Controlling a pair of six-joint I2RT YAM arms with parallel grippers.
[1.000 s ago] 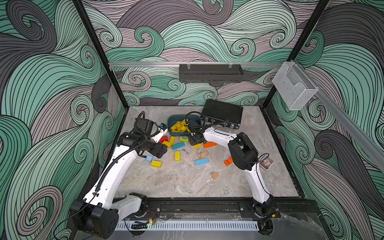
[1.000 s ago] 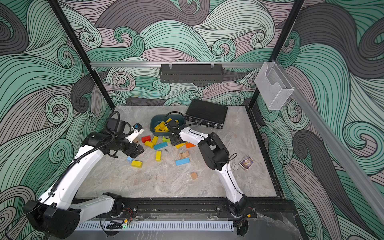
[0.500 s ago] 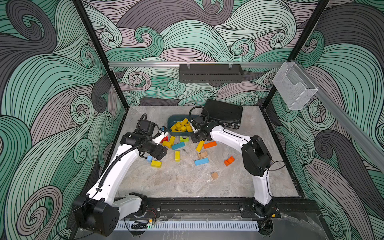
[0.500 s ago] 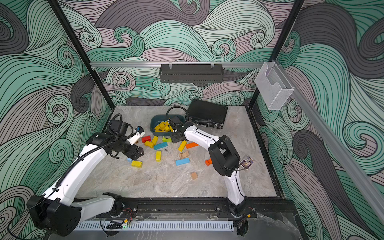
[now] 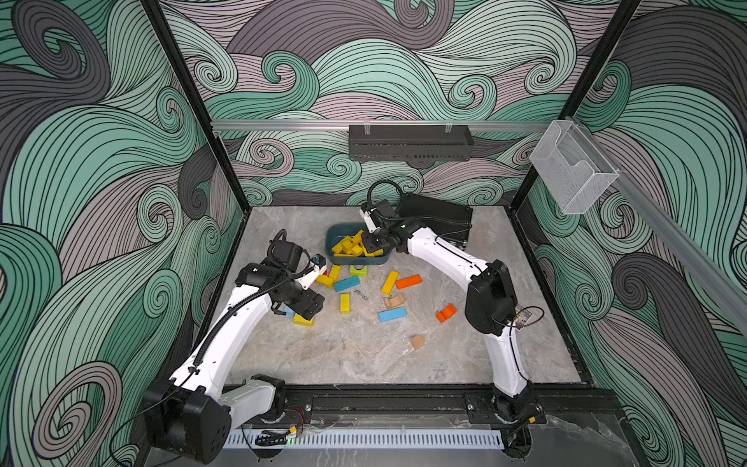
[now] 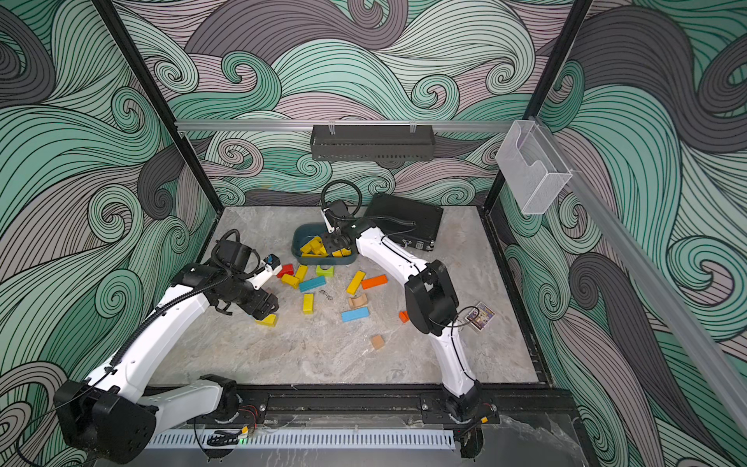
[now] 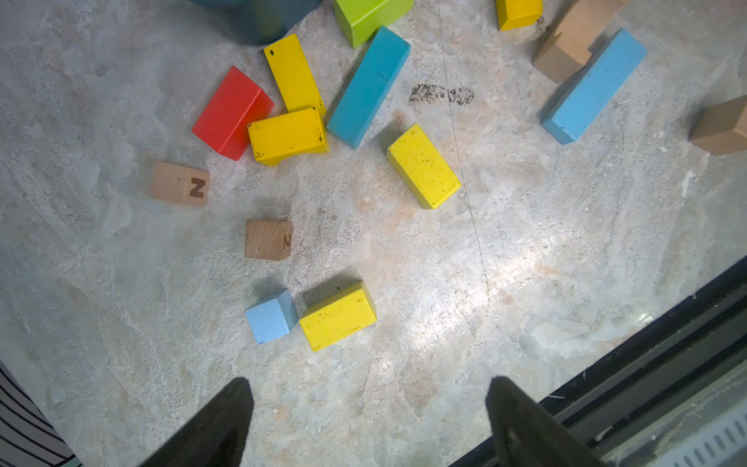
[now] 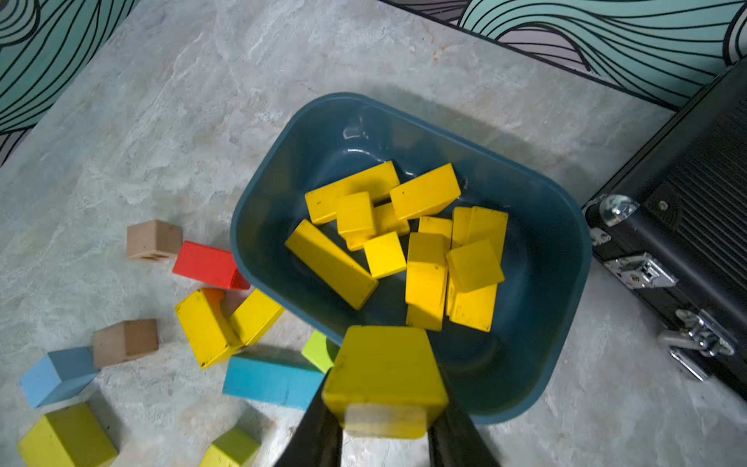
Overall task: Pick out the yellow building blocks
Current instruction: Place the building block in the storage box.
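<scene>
Jaws of the right gripper clamped on one yellow block, held over the rim of the dark teal bin; a pale end face of the block shows between the fingers. Bin holds a loose heap of yellow building blocks, bars and short cuboids, some lying across others. Bin sits near the rear edge of the worktop, about mid-width; black case just beside it, toward the rear right corner.

Jaws of the left gripper spread wide, nothing between them, above bare worktop toward the left edge. Nearest to it: short yellow cuboid touching a light blue cube. Further out: two plain wood blocks marked N, apart from each other; another yellow cuboid lying alone; two yellow pieces in contact, one also against a red block. Teal-blue bar just beside that pair; lime-green block near the bin wall.

In both top views a yellow bar lies beside an orange bar near mid-worktop; orange arch further toward the right edge
</scene>
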